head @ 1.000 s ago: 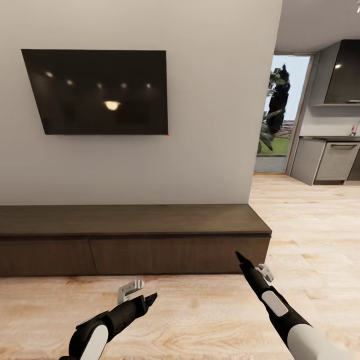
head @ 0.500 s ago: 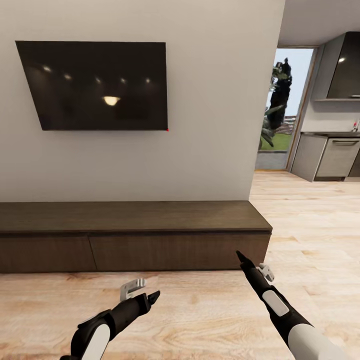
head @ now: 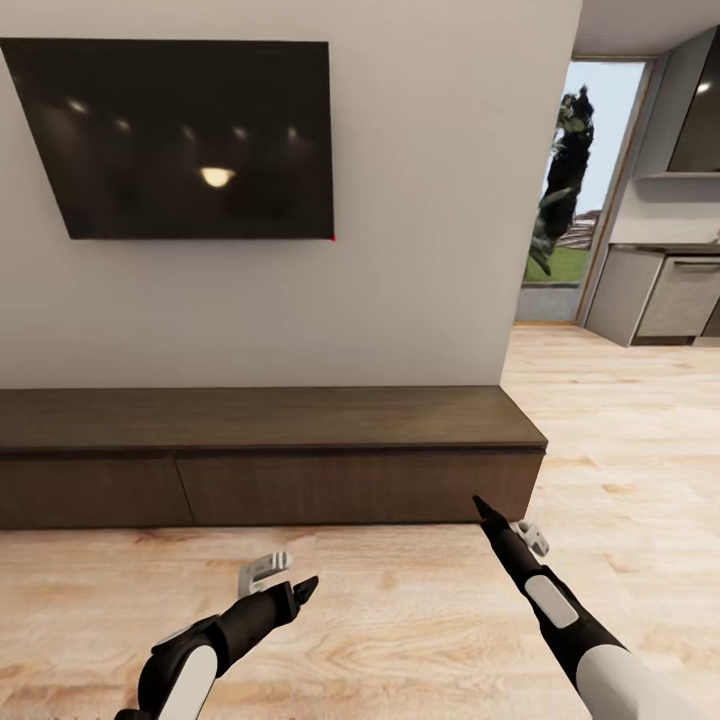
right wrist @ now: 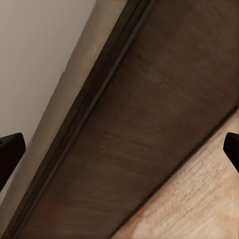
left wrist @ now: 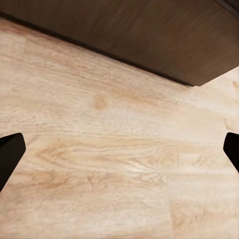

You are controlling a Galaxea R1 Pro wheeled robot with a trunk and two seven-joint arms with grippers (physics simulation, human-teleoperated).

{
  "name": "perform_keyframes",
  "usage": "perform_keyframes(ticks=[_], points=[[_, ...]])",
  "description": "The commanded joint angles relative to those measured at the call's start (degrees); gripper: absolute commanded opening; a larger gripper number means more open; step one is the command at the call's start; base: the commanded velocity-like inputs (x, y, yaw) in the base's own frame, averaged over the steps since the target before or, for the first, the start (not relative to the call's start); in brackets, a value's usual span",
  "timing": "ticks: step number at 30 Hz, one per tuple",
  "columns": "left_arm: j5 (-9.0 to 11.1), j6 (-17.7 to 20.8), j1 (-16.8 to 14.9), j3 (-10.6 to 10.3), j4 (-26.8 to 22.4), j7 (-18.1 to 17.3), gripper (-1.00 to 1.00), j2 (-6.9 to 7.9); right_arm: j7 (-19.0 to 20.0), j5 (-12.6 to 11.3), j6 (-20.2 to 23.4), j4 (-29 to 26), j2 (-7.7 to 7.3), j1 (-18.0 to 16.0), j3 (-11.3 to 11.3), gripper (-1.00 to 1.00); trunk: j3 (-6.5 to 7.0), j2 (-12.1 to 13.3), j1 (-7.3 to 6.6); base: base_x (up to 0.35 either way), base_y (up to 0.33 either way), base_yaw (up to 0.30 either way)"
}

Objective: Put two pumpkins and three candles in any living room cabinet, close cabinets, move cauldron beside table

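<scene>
The cabinet (head: pixel 270 455) is a long low dark brown unit against the white wall, with its drawer fronts flush and shut. My left gripper (head: pixel 303 588) hovers over the wooden floor in front of it, and the left wrist view shows its fingertips (left wrist: pixel 10 154) spread wide over bare planks with the cabinet (left wrist: pixel 149 35) base beyond. My right gripper (head: pixel 481 507) points at the cabinet's right end. It is open too, and the right wrist view looks onto the cabinet (right wrist: pixel 164 124) front. Both grippers are empty. The pumpkins, candles, cauldron and table are out of view.
A black TV (head: pixel 185 135) hangs on the wall above the cabinet. To the right the wall ends at a corner. Beyond it, light wood floor (head: pixel 620 420) runs to a glass door (head: pixel 575 190) and grey kitchen units (head: pixel 665 295).
The whole view has shifted: the TV looks larger and further left, and the cabinet sits a little higher, so the camera has moved closer. Both arms keep nearly the same pose.
</scene>
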Motion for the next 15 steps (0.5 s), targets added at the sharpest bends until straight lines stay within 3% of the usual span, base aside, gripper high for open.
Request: perform_keyframes(ticks=[1, 11, 15], points=[[0.64, 0.21, -0.03, -0.02, -0.16, 0.54, 1.0, 0.0, 0.3, -0.54, -0.03, -0.28, 0.0, -0.01, -0.01, 1.0, -0.28, -0.04, 0.01, 0.0, 0.0, 0.0], [0.59, 0.22, -0.03, 0.0, -0.41, 0.52, 1.0, 0.0, 0.34, -0.52, 0.02, -0.91, -0.05, 0.03, 0.01, 1.0, -0.28, -0.04, 0.01, 0.0, 0.0, 0.0], [1.76, 1.48, 1.26, 0.75, -1.7, 0.69, 1.0, -0.77, 1.64, -1.82, 1.13, -2.21, 1.26, -1.28, -0.23, 1.0, -0.28, -0.04, 0.01, 0.0, 0.0, 0.0]])
